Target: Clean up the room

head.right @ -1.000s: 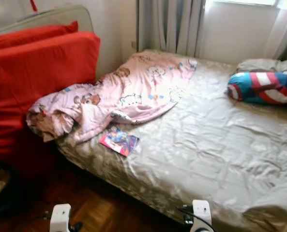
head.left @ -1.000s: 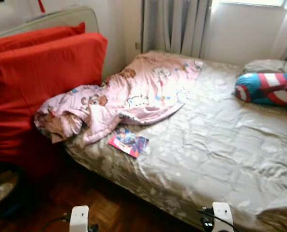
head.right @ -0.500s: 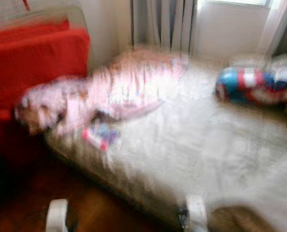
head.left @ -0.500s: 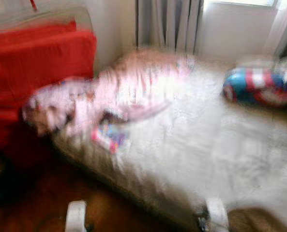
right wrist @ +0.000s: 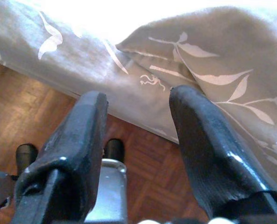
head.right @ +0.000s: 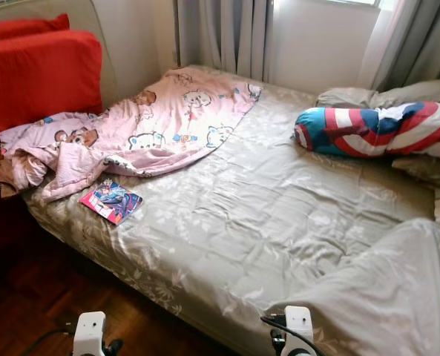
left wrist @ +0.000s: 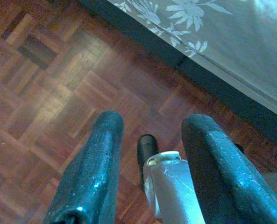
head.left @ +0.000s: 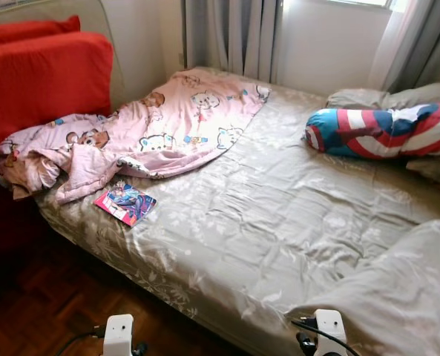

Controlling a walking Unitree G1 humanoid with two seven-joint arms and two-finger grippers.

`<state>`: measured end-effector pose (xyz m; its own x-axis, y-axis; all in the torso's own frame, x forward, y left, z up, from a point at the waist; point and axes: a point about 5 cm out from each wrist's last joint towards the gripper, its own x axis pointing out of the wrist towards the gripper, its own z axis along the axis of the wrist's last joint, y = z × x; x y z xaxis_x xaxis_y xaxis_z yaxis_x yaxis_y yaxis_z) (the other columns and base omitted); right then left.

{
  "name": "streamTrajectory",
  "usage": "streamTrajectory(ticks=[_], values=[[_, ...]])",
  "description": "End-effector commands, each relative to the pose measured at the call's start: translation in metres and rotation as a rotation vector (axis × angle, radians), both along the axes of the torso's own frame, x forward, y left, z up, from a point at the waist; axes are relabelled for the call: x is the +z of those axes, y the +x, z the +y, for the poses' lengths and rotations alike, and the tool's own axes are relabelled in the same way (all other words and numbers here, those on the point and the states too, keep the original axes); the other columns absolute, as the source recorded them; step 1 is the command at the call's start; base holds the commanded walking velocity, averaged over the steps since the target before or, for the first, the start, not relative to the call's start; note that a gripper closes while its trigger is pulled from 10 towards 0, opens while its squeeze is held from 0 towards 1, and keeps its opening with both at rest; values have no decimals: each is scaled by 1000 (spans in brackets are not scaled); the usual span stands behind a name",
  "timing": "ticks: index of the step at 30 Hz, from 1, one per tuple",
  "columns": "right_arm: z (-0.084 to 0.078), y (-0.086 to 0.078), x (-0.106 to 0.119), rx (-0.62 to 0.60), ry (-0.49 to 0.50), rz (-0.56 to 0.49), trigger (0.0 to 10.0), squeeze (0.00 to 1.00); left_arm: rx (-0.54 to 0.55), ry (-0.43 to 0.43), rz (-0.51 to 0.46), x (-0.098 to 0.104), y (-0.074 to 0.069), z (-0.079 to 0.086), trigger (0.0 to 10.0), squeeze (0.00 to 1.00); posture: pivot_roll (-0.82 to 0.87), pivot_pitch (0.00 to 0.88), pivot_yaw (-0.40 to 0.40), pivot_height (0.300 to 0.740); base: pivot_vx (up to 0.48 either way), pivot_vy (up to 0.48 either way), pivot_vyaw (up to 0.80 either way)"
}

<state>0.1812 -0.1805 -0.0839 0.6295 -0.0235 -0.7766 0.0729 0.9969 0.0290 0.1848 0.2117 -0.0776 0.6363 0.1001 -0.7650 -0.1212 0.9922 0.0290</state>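
Observation:
A bed with a beige leaf-print sheet (head.left: 279, 215) lies before me. A crumpled pink cartoon blanket (head.left: 168, 126) sprawls over its far left corner and hangs off the left end. A colourful comic book (head.left: 125, 203) lies flat on the sheet just in front of the blanket. A red, white and blue bolster pillow (head.left: 383, 132) rests at the right. Both arms hang low: my left gripper (left wrist: 152, 123) is open over the parquet floor, and my right gripper (right wrist: 139, 98) is open beside the bed's edge, holding nothing.
Red cushions (head.left: 41, 74) stand against the bed's left end. Grey pillows (head.left: 368, 96) sit behind the bolster, and a bunched beige cover (head.left: 405, 289) fills the near right corner. Curtains (head.left: 231, 37) hang behind. Dark parquet floor (head.left: 41, 311) runs along the bed's near side.
The camera has swung to the right, through a blurred moment, so the whole scene sits further left and more of the bed's right side shows. Nothing on the bed has moved.

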Motion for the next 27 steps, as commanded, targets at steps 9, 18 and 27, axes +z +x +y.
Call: streamTrajectory(ticks=[9, 18, 27], values=[[-3, -2, -1, -5, -4, 19, 10000, 0, 20, 4, 14, -1, -4, 8, 10000, 0, 12, 2, -9, 740, 0, 0, -776], [-1, 1, 0, 2, -3, 11, 10000, 0, 3, 14, 18, 0, -3, 8, 10000, 0, 13, 2, -10, 740, 0, -84, -776], [-1, 1, 0, 4, -5, 14, 10000, 0, 4, 14, 26, -1, -5, 7, 10000, 0, 17, 5, -9, 740, 0, -196, -775]])
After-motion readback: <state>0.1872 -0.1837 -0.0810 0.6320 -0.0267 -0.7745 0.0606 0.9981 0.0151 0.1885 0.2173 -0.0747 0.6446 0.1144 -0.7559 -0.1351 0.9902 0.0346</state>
